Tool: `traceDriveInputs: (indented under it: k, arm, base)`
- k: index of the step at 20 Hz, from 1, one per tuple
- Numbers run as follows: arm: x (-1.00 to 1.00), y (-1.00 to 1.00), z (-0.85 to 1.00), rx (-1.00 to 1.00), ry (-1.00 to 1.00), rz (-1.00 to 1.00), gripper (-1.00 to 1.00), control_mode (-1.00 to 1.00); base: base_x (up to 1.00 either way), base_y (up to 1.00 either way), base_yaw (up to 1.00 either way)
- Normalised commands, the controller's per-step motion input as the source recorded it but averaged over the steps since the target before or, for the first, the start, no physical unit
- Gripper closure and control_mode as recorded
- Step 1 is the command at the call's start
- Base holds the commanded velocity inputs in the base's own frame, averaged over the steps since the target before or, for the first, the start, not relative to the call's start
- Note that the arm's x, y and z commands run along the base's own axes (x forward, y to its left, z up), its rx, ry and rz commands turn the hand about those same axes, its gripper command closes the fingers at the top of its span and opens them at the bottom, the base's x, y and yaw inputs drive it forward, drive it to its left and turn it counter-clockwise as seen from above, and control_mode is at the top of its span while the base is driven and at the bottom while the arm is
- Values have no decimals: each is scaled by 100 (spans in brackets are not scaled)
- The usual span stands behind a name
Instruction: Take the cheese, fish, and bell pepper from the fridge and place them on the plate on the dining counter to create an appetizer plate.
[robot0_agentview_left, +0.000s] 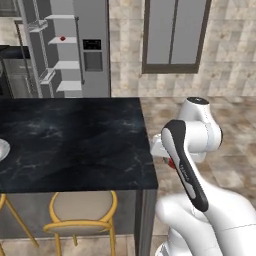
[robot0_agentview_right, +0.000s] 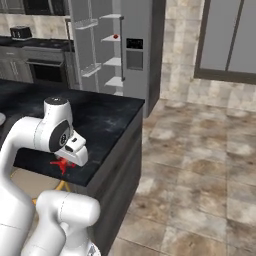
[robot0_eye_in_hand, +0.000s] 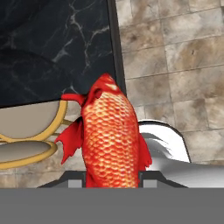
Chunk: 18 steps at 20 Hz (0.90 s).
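Fish (robot0_eye_in_hand: 111, 140) scaly, red-orange, finned, pinched in pincer (robot0_eye_in_hand: 113, 180) per hand view; left base view adds plate (robot0_agentview_left: 2, 149) rim on tabletop (robot0_agentview_left: 75, 140); pepper (robot0_agentview_right: 115, 36) on fridge (robot0_agentview_right: 135, 45) shelf.

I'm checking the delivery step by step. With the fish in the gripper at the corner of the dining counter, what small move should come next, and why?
Probably carry the fish leftward over the dining counter toward the plate. The gripper is shut on the fish beside the counter's right corner, above the floor, while the plate sits at the far left edge of the left base view, well away.
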Motion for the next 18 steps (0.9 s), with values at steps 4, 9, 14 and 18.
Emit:
traceDriveInputs:
  k: [4,9,14,18]
  arm:
    - [0,0,0,0,0,0,100,100]
    - [0,0,0,0,0,0,100,100]
    - [0,0,0,0,0,0,100,100]
    - [0,0,0,0,0,0,100,100]
  base:
    - [-84,100,-9]
    - [-100,100,-10]
    - [-100,98,-9]
    - [-100,78,-8]
